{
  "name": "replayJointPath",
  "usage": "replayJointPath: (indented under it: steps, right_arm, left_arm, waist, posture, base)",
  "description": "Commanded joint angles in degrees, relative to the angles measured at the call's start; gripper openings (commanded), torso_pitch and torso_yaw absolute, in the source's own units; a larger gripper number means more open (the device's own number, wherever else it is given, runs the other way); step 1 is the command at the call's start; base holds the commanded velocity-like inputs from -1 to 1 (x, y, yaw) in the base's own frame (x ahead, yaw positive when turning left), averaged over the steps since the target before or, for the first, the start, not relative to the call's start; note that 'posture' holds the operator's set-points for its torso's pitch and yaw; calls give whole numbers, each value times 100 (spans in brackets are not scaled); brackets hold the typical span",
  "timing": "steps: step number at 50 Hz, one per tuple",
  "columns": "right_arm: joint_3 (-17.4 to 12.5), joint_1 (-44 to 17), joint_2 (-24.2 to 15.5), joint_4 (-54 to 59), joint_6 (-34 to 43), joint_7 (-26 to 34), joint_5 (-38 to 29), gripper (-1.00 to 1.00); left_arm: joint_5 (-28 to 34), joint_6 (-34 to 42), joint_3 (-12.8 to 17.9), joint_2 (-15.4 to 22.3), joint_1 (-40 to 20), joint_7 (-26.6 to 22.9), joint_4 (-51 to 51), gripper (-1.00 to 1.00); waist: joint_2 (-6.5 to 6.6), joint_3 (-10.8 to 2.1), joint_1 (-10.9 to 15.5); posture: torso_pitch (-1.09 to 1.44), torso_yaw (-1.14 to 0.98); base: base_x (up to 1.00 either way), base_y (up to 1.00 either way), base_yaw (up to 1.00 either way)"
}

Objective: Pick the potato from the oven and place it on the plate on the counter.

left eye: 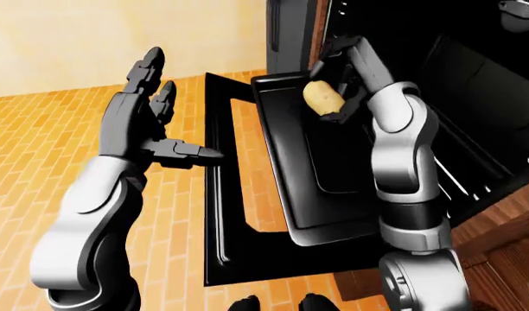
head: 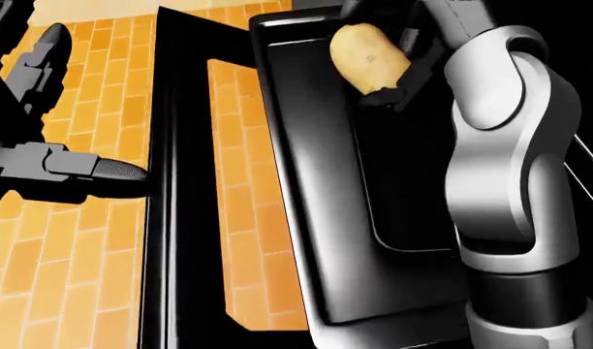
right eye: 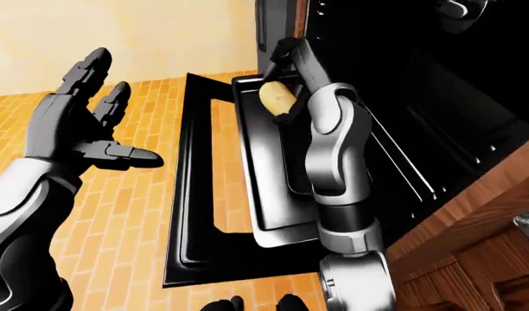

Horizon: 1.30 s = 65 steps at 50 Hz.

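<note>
Right hand (left eye: 332,81) pinches the potato (left eye: 322,97) clear above the oven tray (left eye: 325,194), its long axis tilted, while the spread left hand (left eye: 148,110) hangs well apart; no plate shows.

orange brick-pattern floor (left eye: 40,142), plain cream wall (left eye: 117,39) at top, wood cabinet front (right eye: 481,240) lower right, bright even lighting

Oven rack (left eye: 286,162) pulled out — carries black tray (left eye: 330,168).
</note>
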Motion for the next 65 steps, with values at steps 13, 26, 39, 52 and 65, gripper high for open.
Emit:
replayJointPath:
  steps: [13, 26, 39, 52, 65]
  right_arm:
    - [-27, -188, -70, -429, 90, -18, 44, -100]
    - [-42, -145, 3, -495, -33, -50, 129, -100]
    - [-61, -128, -52, -823, 54, 39, 219, -100]
    - [-120, -259, -160, -893, 183, 85, 345, -100]
    - [-157, -426, -302, -930, 323, 187, 384, -100]
  left_arm:
    - [26, -181, -2, 18, -148, -37, -143, 100]
    - [49, -230, -18, 14, -113, -54, -130, 100]
    - [80, -122, -33, -13, -157, -62, -219, 100]
    - [127, -117, -93, -56, -146, -62, -251, 100]
    - [142, 31, -99, -75, -205, -65, -383, 100]
  waist:
    - [-360, 17, -26]
    - [-295, 76, -165]
    - [-301, 128, 76]
    - [426, 212, 26]
    - [-128, 260, 493]
  posture:
    - [140, 0]
    - [140, 0]
    - [140, 0]
    - [140, 0]
    - [140, 0]
  base:
    - [-62, -26, 0]
    - [-46, -12, 0]
    - [0, -3, -92]
    - [0, 0, -100]
    - [0, -6, -92]
